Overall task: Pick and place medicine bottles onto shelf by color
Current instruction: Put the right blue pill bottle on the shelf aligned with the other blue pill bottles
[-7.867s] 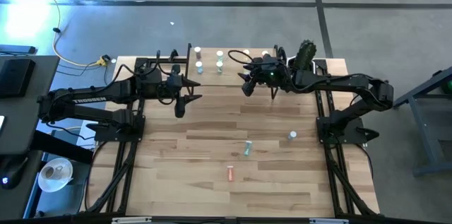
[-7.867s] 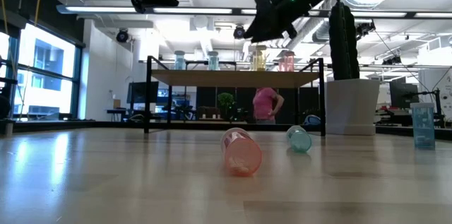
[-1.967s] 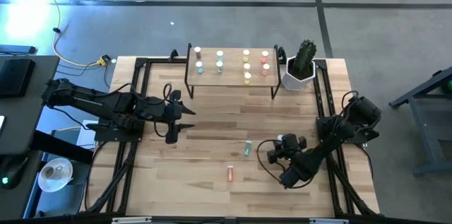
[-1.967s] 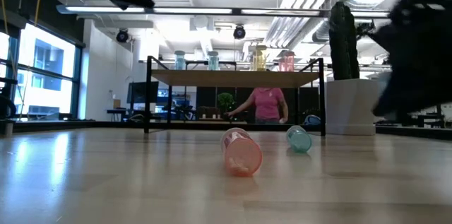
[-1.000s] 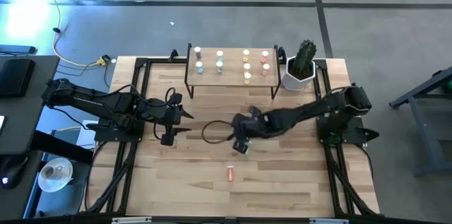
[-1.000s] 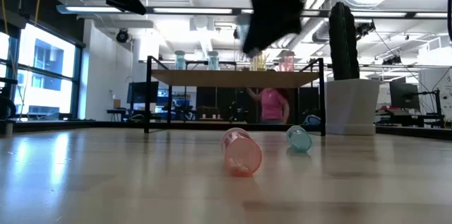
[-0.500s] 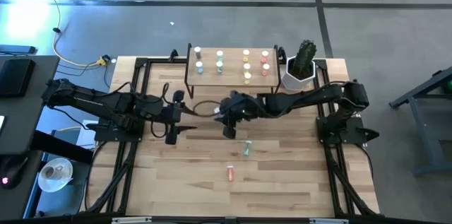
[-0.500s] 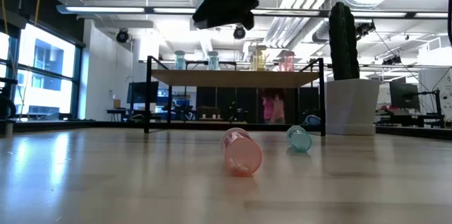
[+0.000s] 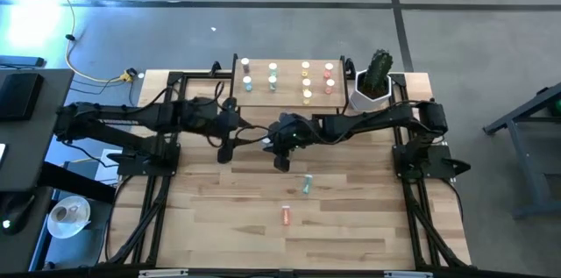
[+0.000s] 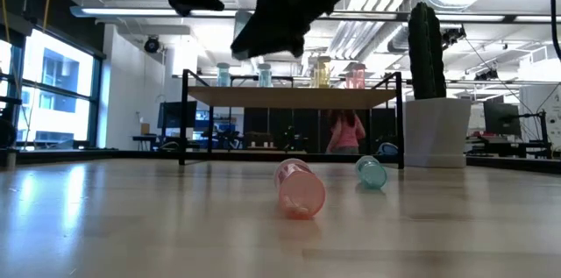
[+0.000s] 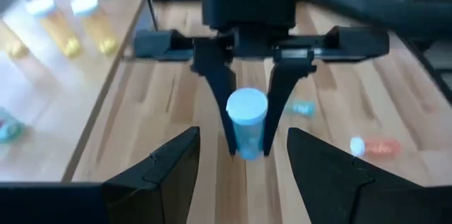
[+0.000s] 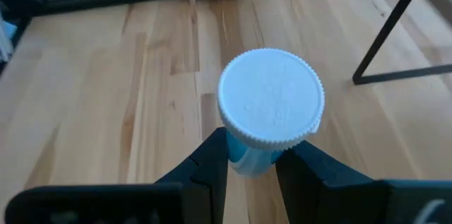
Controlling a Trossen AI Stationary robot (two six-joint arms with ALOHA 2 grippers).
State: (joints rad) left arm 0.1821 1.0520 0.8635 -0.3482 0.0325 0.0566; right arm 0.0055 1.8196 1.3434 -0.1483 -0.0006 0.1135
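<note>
Step in hand looks like a handover: right gripper (image 9: 281, 162) is clamped on a blue bottle (image 11: 247, 124) w/ a pale cap, held in mid-air over the table (image 9: 351, 225) centre, in front of the shelf (image 9: 288, 94). Left gripper (image 9: 224, 153) sits just beside it, jaws spread wide, nothing in them, facing the bottle.

Next, I'd guess, left has to line up and close round the bottle body below the cap before right lets go; then it goes up w/ the other blue ones at the shelf's left end. Risk: bottle tips if grip is off-centre.

Vs 0.5 s ago: left arm has swung in toward the right one, right barely moved. 2 s ago right was down at the table's right side. Pink bottle (image 9: 286, 215) and teal bottle (image 9: 307, 184) lie on the table, same spots
</note>
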